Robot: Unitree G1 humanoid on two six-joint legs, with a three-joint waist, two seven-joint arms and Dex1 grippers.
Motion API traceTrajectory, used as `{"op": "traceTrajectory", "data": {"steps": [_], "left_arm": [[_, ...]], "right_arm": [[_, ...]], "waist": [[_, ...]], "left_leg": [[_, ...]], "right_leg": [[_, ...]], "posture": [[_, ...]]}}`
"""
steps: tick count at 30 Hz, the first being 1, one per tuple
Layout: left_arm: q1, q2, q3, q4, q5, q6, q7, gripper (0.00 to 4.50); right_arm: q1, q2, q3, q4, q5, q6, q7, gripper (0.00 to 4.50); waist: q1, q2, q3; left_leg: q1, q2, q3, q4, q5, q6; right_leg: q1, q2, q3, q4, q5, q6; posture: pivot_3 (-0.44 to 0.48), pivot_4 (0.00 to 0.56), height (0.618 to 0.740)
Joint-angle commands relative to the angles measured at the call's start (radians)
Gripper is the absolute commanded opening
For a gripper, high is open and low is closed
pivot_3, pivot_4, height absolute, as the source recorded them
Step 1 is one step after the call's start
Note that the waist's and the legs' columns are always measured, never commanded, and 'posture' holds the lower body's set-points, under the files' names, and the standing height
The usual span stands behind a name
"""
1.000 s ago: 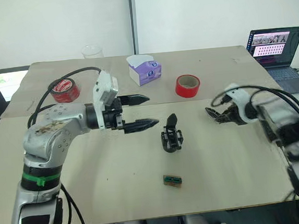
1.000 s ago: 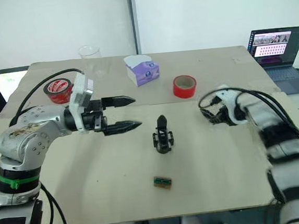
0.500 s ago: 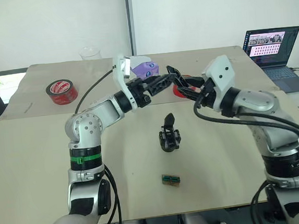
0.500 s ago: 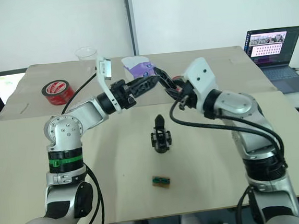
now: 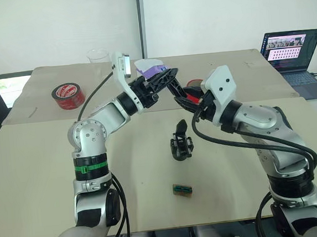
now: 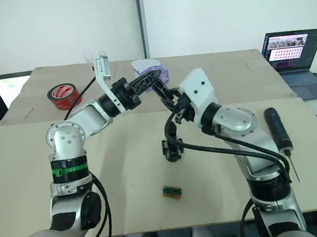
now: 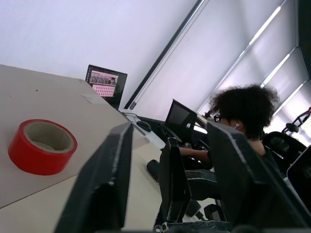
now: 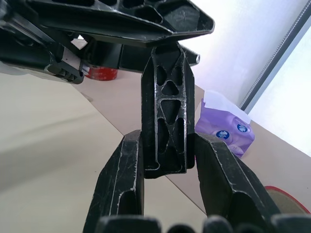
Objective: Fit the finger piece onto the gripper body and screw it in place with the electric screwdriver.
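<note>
My right gripper (image 8: 165,145) is shut on the finger piece (image 8: 167,111), a black ribbed piece, and holds it up in the air above the table's middle. My left gripper (image 7: 170,131) meets it from the other side. Its two fingers (image 7: 104,184) straddle the free end of the finger piece (image 7: 174,179), with a gap showing on each side, so it is open. The gripper body (image 5: 181,141) stands on the table below both grippers. The electric screwdriver (image 6: 278,133) lies on the table at the right, beyond my right arm.
A small green-brown tray (image 5: 182,189) lies near the front edge. Red tape rolls sit at the back left (image 5: 67,96) and the back middle (image 7: 41,145). A purple tissue box (image 5: 151,69), a clear cup (image 5: 98,56) and a laptop (image 5: 291,51) stand at the back. A person (image 7: 243,111) sits beyond the table.
Both arms have swung up from the sides and met above the gripper body. My left gripper's fingers have narrowed from wide open around the piece's end.
</note>
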Motion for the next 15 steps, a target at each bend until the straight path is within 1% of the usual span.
{"op": "traceTrajectory", "data": {"steps": [1,2,8,10,12,15], "left_arm": [[-0.003,-0.010,0.004,-0.040,-0.028,-0.021,0.001,0.38],[-0.001,-0.011,0.002,-0.043,-0.029,-0.022,0.000,0.00],[-0.003,-0.008,-0.008,-0.033,-0.023,-0.030,-0.005,0.00],[-0.013,0.024,-0.033,-0.022,-0.005,-0.035,-0.055,0.00],[-0.045,0.081,-0.077,0.008,0.018,-0.040,-0.157,0.00],[-0.098,0.193,-0.162,0.027,0.036,-0.048,-0.387,0.00]], "right_arm": [[-0.024,0.005,-0.006,-0.048,0.009,0.013,-0.014,1.10],[-0.023,0.005,-0.004,-0.050,0.008,0.016,-0.015,1.10],[-0.026,-0.016,0.012,-0.059,-0.026,-0.015,-0.024,1.10],[-0.026,-0.034,-0.004,-0.068,-0.001,0.000,0.006,2.16],[-0.038,-0.082,-0.046,-0.071,0.072,0.021,0.094,2.81],[-0.085,-0.169,-0.161,-0.021,0.300,0.119,0.280,3.87]], "waist": [[0.000,0.000,0.000],[0.000,0.000,0.000],[-0.001,0.000,0.000],[-0.001,0.000,0.000],[-0.002,0.000,0.000],[-0.003,0.000,0.000]], "left_leg": [[0.000,0.000,0.000,0.000,0.000,0.000],[0.000,0.000,0.000,0.000,0.000,0.000],[0.000,0.000,0.000,0.000,0.000,0.000],[0.000,0.000,0.000,0.000,0.000,0.000],[0.000,0.000,0.000,0.000,0.000,0.000],[-0.001,0.000,0.000,0.000,0.000,0.000]], "right_leg": [[0.000,0.000,0.000,0.000,0.000,0.000],[0.000,0.000,0.000,0.000,0.000,0.000],[0.000,0.000,0.000,0.000,0.000,0.000],[0.000,0.000,0.000,0.000,0.000,0.000],[0.000,0.000,0.000,0.000,0.000,0.000],[0.000,0.001,-0.001,-0.001,0.000,0.000]], "posture": [[0.000,0.150,0.740],[0.000,0.150,0.740],[0.000,0.150,0.740],[0.000,0.150,0.740],[0.000,0.150,0.740],[0.000,0.150,0.740]]}}
